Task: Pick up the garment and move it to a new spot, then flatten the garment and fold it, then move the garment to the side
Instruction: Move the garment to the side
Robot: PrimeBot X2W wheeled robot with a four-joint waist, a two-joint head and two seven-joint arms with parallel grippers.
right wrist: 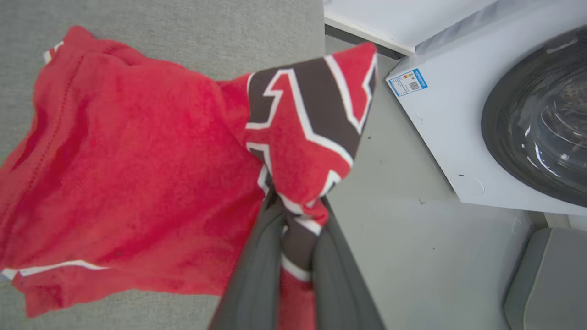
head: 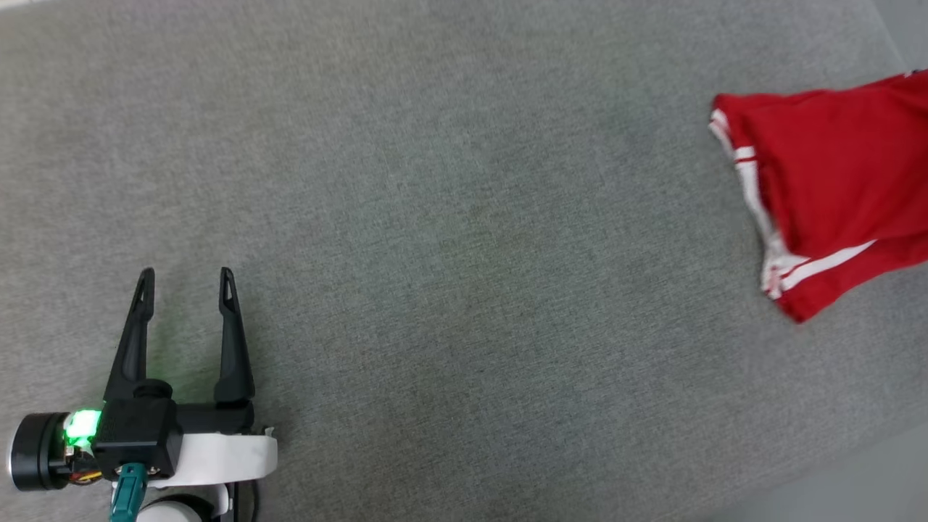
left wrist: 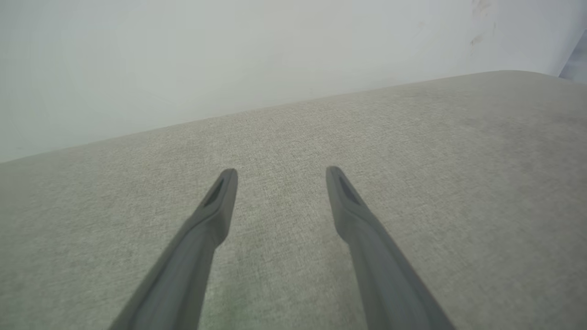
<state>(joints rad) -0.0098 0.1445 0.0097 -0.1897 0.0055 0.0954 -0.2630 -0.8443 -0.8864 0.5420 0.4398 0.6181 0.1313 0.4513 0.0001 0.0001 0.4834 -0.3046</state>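
right gripper (right wrist: 297, 215) pinches the garment (right wrist: 137, 151) at its black number print; the garment (head: 834, 167) lies bunched at the right end of the desk (head: 464, 254). left gripper (head: 187, 275) is spread and empty over the desk.

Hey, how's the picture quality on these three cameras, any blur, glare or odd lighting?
Head view: soft, even light, with a green glow on the grey surface beside the left claw. Left wrist view: fingers near the lens look soft. Right wrist view: right claw blurred where it pinches the garment; reflections on the washer door.
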